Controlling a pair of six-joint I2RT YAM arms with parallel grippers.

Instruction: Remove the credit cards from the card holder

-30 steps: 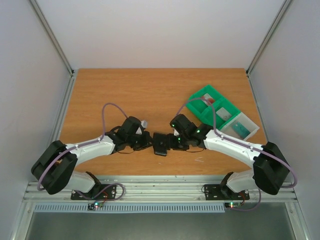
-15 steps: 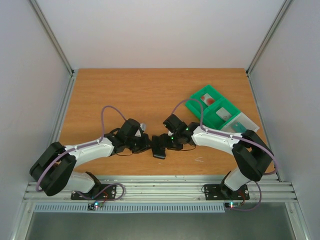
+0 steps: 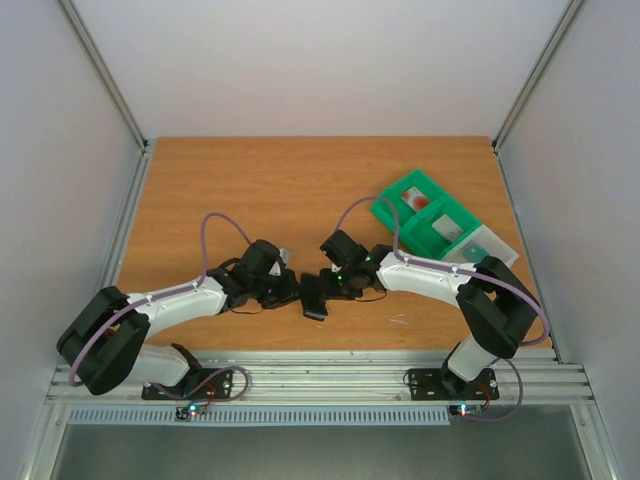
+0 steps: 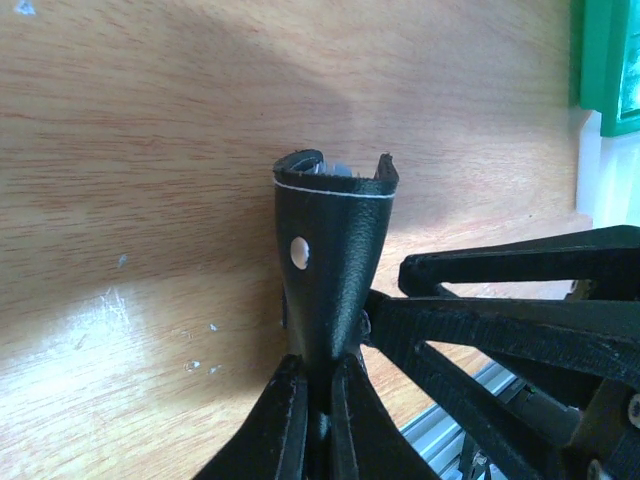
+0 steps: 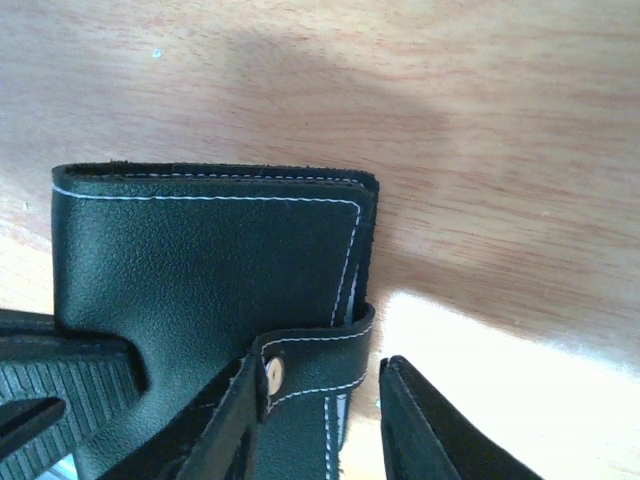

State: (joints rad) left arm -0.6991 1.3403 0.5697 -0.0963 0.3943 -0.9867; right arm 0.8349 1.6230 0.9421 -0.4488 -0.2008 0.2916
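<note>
The black card holder (image 3: 314, 297) is held on edge just above the table between both grippers. My left gripper (image 3: 293, 291) is shut on its lower edge (image 4: 320, 395), and the holder (image 4: 335, 250) rises from the fingers with its top slightly spread. My right gripper (image 5: 335, 440) is open, and the holder's snap strap (image 5: 300, 365) lies between its fingers, against the left finger (image 5: 225, 435). The holder's black face (image 5: 200, 260) fills the lower left of the right wrist view. A pale card with a red mark (image 3: 419, 200) lies in the green tray. No card shows in the holder.
The green compartmented tray (image 3: 397, 187) stands at the right back, with a clear section (image 3: 495, 243) beside my right forearm. Its corner shows in the left wrist view (image 4: 608, 60). The metal rail (image 3: 320, 375) runs along the near edge.
My right arm has folded its elbow upward and its gripper has moved left against the holder. The holder and my left gripper have shifted slightly left and nearer.
</note>
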